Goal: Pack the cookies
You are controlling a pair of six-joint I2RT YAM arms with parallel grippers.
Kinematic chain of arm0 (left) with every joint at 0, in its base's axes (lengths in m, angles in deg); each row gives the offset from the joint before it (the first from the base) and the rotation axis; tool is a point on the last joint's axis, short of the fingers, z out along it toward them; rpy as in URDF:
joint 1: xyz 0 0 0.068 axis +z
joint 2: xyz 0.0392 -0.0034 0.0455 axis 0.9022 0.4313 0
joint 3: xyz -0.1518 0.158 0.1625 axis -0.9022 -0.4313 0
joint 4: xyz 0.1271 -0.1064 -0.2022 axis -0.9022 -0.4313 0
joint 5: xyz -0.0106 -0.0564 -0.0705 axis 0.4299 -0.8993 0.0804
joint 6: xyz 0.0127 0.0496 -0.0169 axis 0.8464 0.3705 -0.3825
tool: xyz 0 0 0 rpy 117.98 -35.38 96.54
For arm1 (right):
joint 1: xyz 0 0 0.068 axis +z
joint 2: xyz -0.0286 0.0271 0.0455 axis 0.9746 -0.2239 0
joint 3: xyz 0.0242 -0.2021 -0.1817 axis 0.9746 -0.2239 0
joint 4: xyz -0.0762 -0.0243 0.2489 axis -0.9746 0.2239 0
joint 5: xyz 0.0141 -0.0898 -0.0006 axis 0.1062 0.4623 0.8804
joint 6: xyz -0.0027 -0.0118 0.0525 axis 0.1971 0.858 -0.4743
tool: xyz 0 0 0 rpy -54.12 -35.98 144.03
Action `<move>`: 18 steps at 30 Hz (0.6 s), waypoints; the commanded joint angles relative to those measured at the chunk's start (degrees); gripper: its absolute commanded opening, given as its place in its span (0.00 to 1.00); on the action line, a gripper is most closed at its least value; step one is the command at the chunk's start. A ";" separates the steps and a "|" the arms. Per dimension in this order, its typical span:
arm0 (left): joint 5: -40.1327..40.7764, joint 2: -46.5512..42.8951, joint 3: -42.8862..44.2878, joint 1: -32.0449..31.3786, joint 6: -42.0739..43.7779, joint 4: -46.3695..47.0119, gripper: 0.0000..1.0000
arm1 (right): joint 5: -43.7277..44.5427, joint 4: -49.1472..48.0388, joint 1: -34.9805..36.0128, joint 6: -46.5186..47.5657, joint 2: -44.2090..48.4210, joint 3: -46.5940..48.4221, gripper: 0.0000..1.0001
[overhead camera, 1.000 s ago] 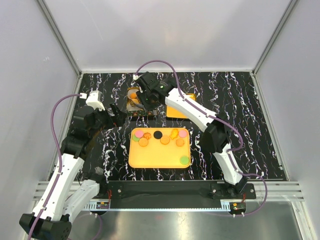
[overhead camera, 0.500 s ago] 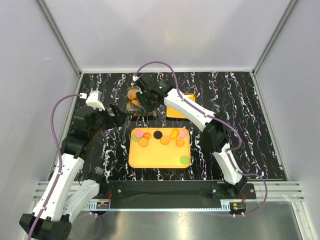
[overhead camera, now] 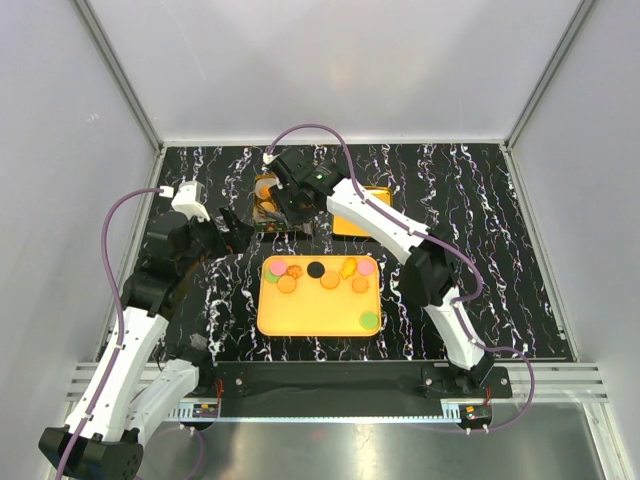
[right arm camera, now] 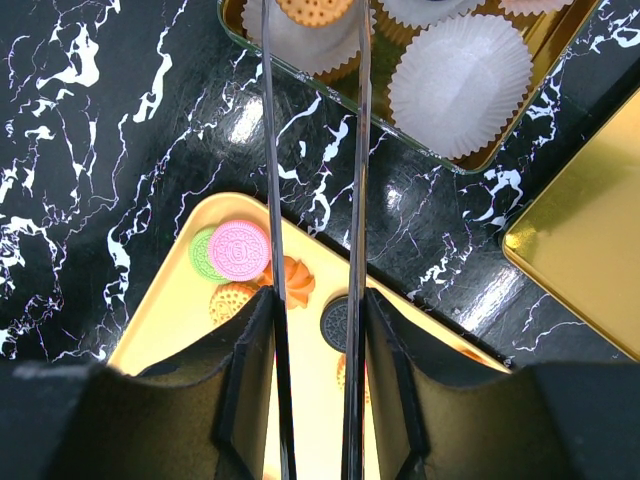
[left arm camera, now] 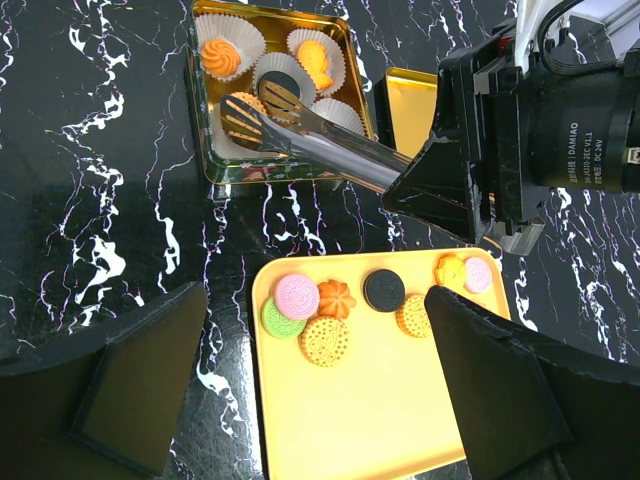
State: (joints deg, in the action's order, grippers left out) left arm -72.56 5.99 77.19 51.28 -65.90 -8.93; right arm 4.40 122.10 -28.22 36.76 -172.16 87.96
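Observation:
Several cookies lie along the far side of the yellow tray [overhead camera: 310, 318]: pink [left arm camera: 297, 296], green [left arm camera: 276, 320], black [left arm camera: 384, 290] and orange dotted [left arm camera: 325, 341]. My right gripper [overhead camera: 291, 199] [right arm camera: 312, 335] is shut on metal tongs [left arm camera: 310, 140] [right arm camera: 356, 150]. The tong tips reach into the gold tin [left arm camera: 203, 130] of white paper cups. A round orange cookie [right arm camera: 312, 8] lies between the tips over a cup; I cannot tell whether it is pinched. My left gripper [overhead camera: 232, 228] [left arm camera: 318, 330] hangs open above the bare table off the tray's far left corner, holding nothing.
In the tin, cups hold an orange swirl cookie [left arm camera: 221, 55], a yellow one [left arm camera: 316, 62] and a black one [left arm camera: 275, 82]; one cup [right arm camera: 460, 85] is empty. A gold lid [overhead camera: 362, 218] [right arm camera: 590, 250] lies right of the tin. White walls enclose the black marbled table.
My right gripper with the tongs has edged slightly left over the tin, and the tongs have spread a touch. The left arm has not moved.

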 commanded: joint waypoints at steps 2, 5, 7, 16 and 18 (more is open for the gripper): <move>-1.20 -0.92 -0.33 0.34 -0.22 3.18 0.99 | -0.18 -1.10 0.73 -0.31 0.87 0.79 0.44; -1.03 -1.01 -0.33 0.34 -0.22 3.18 0.99 | -0.10 -0.92 0.82 -0.23 0.87 0.79 0.45; -1.20 -1.01 -0.41 0.34 -0.22 3.19 0.99 | -0.10 -0.84 0.91 -0.31 0.95 0.70 0.46; -1.11 -1.01 -0.41 0.34 -0.22 3.18 0.99 | 0.25 -0.66 1.08 -0.23 1.48 0.17 0.48; -1.11 -1.10 -0.33 0.34 -0.22 3.18 0.99 | 0.43 -0.57 1.08 -0.14 1.57 0.17 0.49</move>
State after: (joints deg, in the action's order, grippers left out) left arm -72.71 5.94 77.19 51.28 -65.90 -8.93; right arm 4.43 122.16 -27.91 36.76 -172.16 87.76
